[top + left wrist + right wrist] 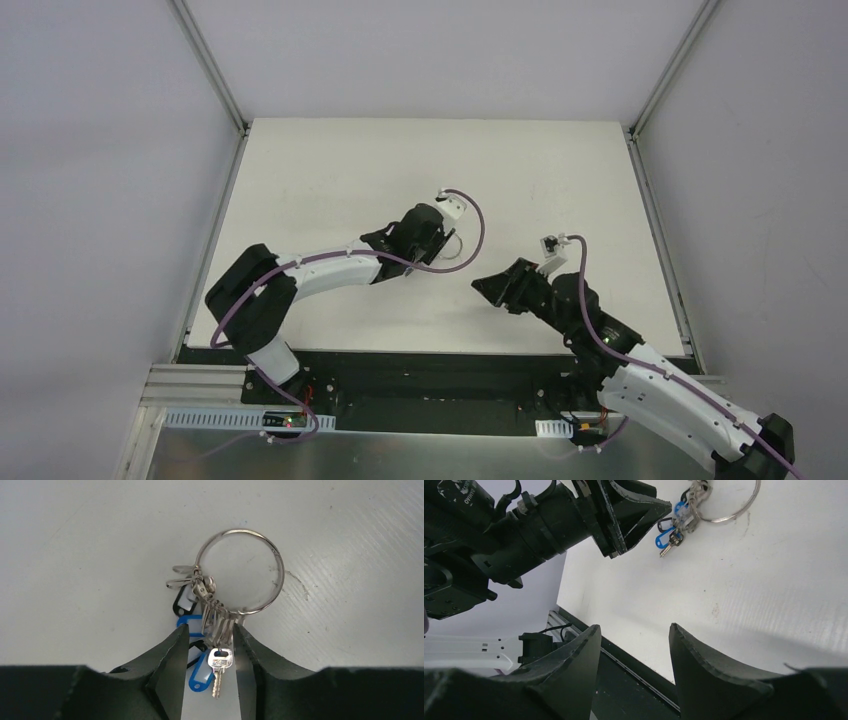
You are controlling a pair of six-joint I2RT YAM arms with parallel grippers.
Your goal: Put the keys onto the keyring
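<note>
Several keys (219, 630) on the keyring (240, 530); left jaws parted around them, right jaws wide, empty.

Bright, even overhead light washes the white table (330, 170).
Faint shadows fall toward 6 o'clock; wrist views sharp centrally, dark foreground soft.

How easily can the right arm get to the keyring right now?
Probably yes: bare table lies between the open right gripper and the keyring. The left gripper only crowds the end holding the keys.
</note>
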